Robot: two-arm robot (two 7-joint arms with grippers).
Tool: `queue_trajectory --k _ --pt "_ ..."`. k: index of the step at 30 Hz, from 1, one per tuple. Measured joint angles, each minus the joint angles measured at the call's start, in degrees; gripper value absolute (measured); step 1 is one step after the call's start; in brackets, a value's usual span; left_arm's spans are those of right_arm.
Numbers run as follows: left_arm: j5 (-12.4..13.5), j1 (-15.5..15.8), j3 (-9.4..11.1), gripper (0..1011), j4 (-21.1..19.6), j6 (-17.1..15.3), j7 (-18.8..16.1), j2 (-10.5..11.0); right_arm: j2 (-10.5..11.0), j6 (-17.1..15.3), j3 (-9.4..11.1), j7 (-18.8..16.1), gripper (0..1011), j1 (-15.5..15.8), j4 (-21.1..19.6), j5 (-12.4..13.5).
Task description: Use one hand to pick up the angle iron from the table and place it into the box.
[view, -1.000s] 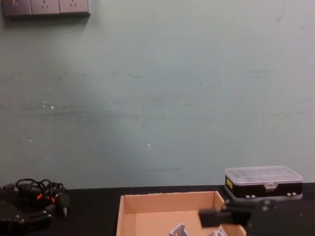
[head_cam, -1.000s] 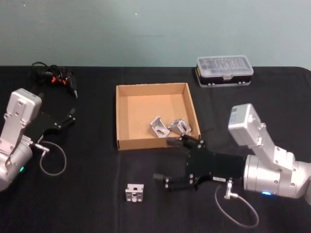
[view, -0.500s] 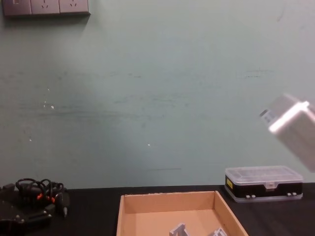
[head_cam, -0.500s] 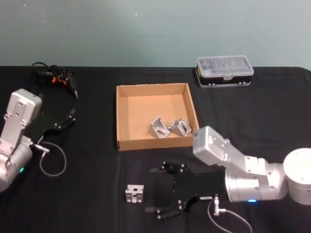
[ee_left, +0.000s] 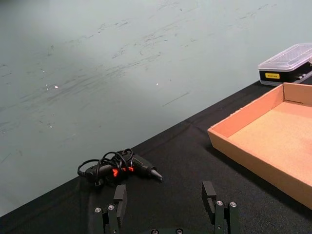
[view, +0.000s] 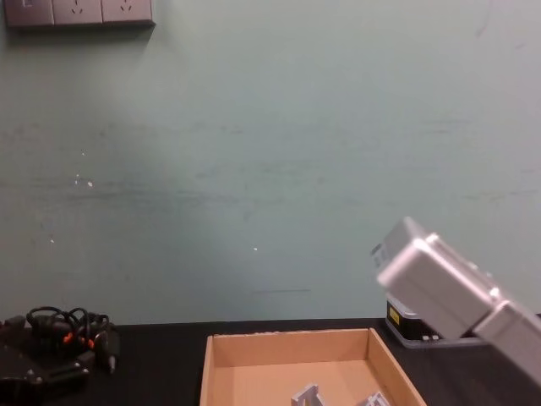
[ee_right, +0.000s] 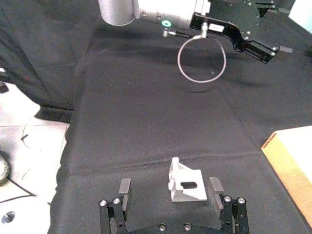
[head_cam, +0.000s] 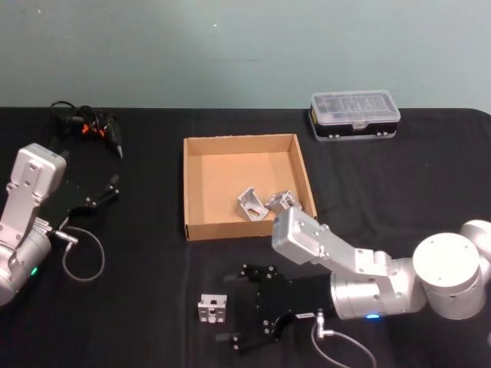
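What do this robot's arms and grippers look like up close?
The left arm and right arm are silver-grey metal: boxy wrist blocks joined to rounded drum-like joints, each with a small lit indicator. The left gripper and right gripper are black, two-fingered, on flat black plates dotted with small screws. A thin grey cable loop runs beside each wrist.

Plain brown box [head_cam: 230, 228], silvery-grey angle iron [head_cam: 212, 307], matte black table [head_cam: 146, 284].
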State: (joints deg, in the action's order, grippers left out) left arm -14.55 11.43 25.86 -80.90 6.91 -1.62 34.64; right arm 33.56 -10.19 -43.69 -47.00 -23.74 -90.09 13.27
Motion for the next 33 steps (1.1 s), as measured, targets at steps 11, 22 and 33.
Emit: queue_trajectory --k 11,22,33 --pt "0.0 0.0 0.0 1011 0.0 0.0 0.0 0.0 -2.9 -0.6 -2.5 1.0 1004 -2.2 3.9 0.2" --pt "0.0 0.0 0.0 1011 0.0 0.0 0.0 0.0 -4.0 -0.7 -3.2 1.9 1004 -2.7 6.8 0.1" --pt "0.0 0.0 0.0 1011 0.0 0.0 0.0 0.0 -4.4 0.3 -3.3 2.1 1004 -2.7 7.5 0.3"
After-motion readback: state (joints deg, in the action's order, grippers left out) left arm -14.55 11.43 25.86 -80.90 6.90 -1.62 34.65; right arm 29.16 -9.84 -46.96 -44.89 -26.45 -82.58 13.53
